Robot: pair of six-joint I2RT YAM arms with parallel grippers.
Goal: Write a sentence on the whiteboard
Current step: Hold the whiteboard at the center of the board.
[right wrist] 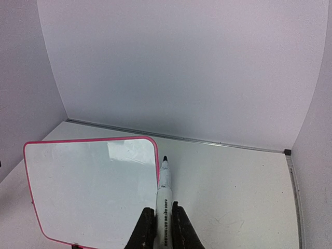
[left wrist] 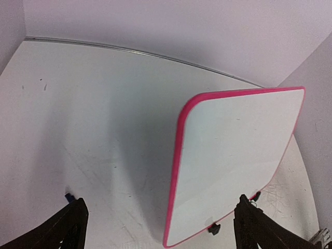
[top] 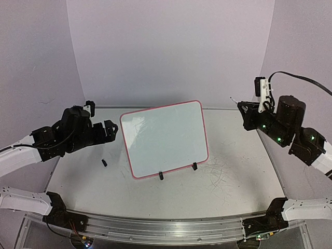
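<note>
Most of the wire stand is hidden behind the whiteboard (top: 165,137); only its black feet (top: 161,175) show. Board stands mid-table, long axis left-right, plain white face toward the arms. Left arm low by its left edge, left gripper (left wrist: 161,206) spread wide, holding nothing. Right arm raised, right gripper (right wrist: 164,218) clamped on marker (right wrist: 164,187), tip toward back wall.

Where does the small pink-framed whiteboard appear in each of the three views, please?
Top external: the whiteboard stands at centre, propped on its stand, between the two arms.
Left wrist: it fills the right half, reaching down to the bottom edge.
Right wrist: it sits at lower left, just left of the marker.
Shared landmark: the metal strip running behind the board, visible in all three views.
</note>
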